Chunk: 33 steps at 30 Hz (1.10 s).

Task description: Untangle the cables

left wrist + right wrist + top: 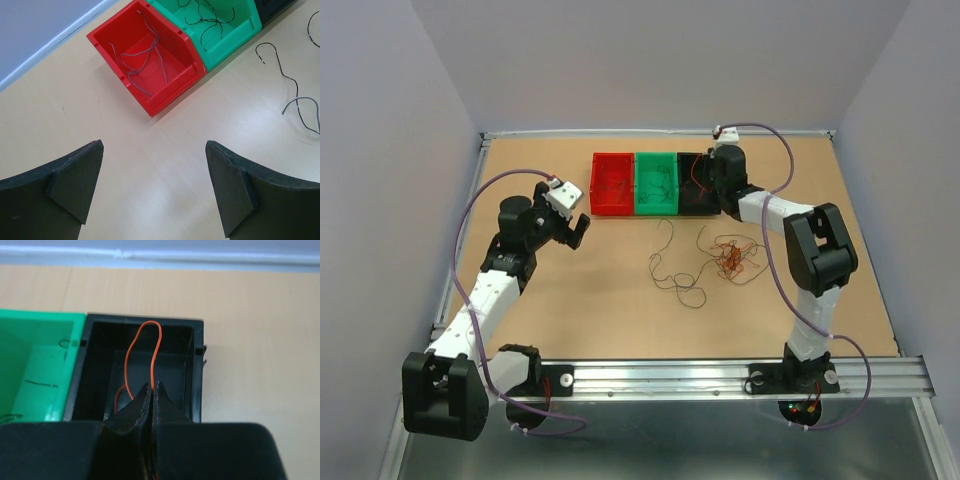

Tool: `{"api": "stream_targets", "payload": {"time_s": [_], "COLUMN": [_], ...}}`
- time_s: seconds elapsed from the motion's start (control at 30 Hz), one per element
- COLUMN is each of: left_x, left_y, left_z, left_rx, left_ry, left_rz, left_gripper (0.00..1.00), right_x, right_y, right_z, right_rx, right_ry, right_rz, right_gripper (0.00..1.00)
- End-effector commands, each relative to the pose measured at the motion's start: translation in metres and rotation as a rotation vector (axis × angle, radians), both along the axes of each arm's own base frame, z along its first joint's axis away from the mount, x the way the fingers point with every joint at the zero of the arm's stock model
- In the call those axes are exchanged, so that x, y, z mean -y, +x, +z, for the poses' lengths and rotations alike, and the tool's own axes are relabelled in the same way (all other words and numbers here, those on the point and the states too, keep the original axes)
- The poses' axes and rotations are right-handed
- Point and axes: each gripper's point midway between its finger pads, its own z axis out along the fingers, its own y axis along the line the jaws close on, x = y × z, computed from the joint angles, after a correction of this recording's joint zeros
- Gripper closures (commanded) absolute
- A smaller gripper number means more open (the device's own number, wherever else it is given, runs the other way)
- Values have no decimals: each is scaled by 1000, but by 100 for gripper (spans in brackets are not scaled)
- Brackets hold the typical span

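Over the black bin, mid-frame, I'm pinching one orange wire in my right gripper, jaws fully closed. My left gripper is hanging wide, empty. The cables are lying tangled right of centre, looking feather-light, springy, snaggy; I'm favouring a free end. No writing showing.

Right tool above black plastic bin; thin orange wire runs from it into that bin. Green plastic bin left of tool; tangled wire clump in front of the bins on wooden table.

A lab robot cell: plain walls enclose the wooden table.
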Motion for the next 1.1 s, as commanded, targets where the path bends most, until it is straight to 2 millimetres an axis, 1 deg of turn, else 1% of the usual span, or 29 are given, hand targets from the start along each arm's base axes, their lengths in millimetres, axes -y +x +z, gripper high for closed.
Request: {"api": "stream_targets", "payload": {"time_s": [0.0, 0.03, 0.07, 0.1, 0.17, 0.23, 0.33, 0.37, 0.4, 0.43, 0.47, 0.5, 0.53, 0.57, 0.6, 0.63, 0.67, 0.7, 0.73, 0.77, 0.8, 0.83, 0.87, 0.9, 0.93, 0.97, 1.0, 1.03, 1.07], "left_x": [0, 1, 4, 5, 9, 12, 22, 19, 16, 14, 8, 5, 2, -2, -2, 0, 5, 8, 16, 22, 32, 40, 44, 50, 67, 74, 83, 92, 107], "left_y": [3, 2, 0, -1, -4, -7, -10, -7, -3, 2, 6, 9, 8, 10, 8, 5, -1, -5, -13, -19, -24, -25, -19, -18, -23, -22, -23, -27, -30], "left_z": [8, 7, 7, 5, 4, 3, 3, 5, 9, 17, 24, 30, 30, 45, 49, 49, 53, 55, 52, 47, 45, 45, 38, 38, 39, 33, 33, 27, 22], "left_rx": [33, 29, 29, 22, 22, 16, 11, 15, 19, 35, 63, 86, 91, 158, 180, 207, 230, 244, 263, 242, 227, 199, 175, 167, 168, 154, 162, 149, 130], "left_ry": [-11, -11, -15, -14, -13, -18, -29, -29, -47, -76, -73, -84, -108, -123, -131, -133, -133, -128, -90, -81, -88, -89, -52, -31, -22, -6, 5, 13, 27], "left_rz": [-5, -13, -26, -36, -68, -87, -135, -109, -73, -38, 3, 28, 59, 81, 79, 63, 21, -6, -85, -129, -168, -182, -159, -160, -199, -209, -235, -267, -318], "left_gripper": [4, 4, 4, 5, 4, 3, 1, 1, 1, 1, 1, 1, 1, 1, 1, 1, 1, 1, 1, 1, 1, 1, 1, 1, 1, 1, 1, 1, 1], "right_x": [-19, -22, -27, -30, -34, -34, -33, -36, -37, -37, -39, -41, -40, -42, -42, -42, -41, -40, -41, -41, -41, -40, -40, -39, -39, -38, -37, -36, -38], "right_y": [10, 11, 14, 15, 17, 17, 14, 11, 10, 7, 4, 1, -3, -6, -8, -11, -16, -18, -22, -23, -26, -28, -30, -32, -34, -38, -44, -48, -52], "right_z": [-14, -31, -29, -35, -39, -38, -24, -11, -4, -2, 4, 19, 18, 23, 27, 36, 34, 36, 42, 46, 49, 55, 55, 54, 54, 62, 56, 57, 58], "right_rx": [-54, -89, -87, -101, -111, -111, -90, -72, -61, -61, -52, -29, -32, -22, -15, 3, -2, 3, 17, 28, 35, 43, 41, 38, 36, 48, 32, 33, 31], "right_ry": [28, 19, 24, 26, 36, 43, 56, 69, 75, 79, 86, 97, 100, 106, 111, 121, 123, 127, 140, 144, 149, 154, 154, 154, 159, 166, 171, 174, 179], "right_rz": [56, 64, 75, 81, 89, 86, 85, 105, 113, 119, 128, 139, 141, 149, 150, 155, 155, 158, 166, 170, 174, 176, 177, 176, 178, 181, 184, 187, 196], "right_gripper": [99, 99, 100, 99, 99, 97, 89, 79, 73, 67, 61, 58, 56, 54, 53, 51, 44, 41, 35, 32, 29, 27, 26, 26, 26, 26, 26, 26, 26]}}
